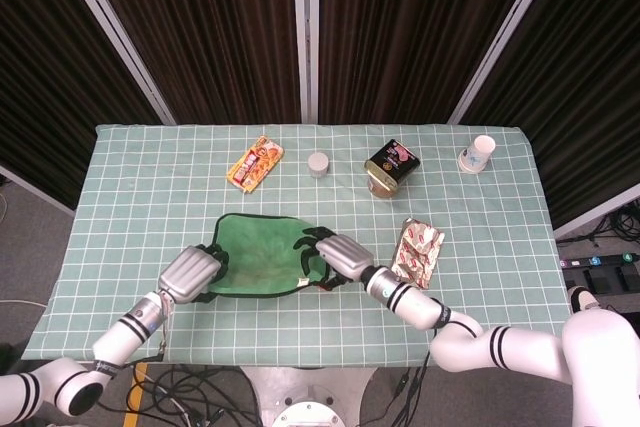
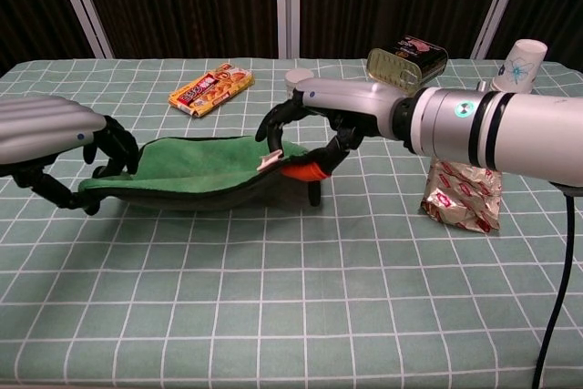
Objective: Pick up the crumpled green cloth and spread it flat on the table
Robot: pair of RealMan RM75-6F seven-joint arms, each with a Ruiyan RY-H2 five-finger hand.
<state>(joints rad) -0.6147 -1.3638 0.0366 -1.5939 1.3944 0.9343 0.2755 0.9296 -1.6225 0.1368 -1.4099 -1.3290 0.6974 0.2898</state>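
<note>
Both hands' fingers in view, gripping cloth.

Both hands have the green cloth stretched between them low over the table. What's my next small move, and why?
Probably lower both hands the last bit, then let go. The green cloth is already opened out, its far part on the table, while the left hand and right hand hold the near edge slightly raised in the chest view. Setting that edge down should leave it flat.

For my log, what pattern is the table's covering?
Pale green with a white grid, clearest in the chest view on the tablecloth.
</note>
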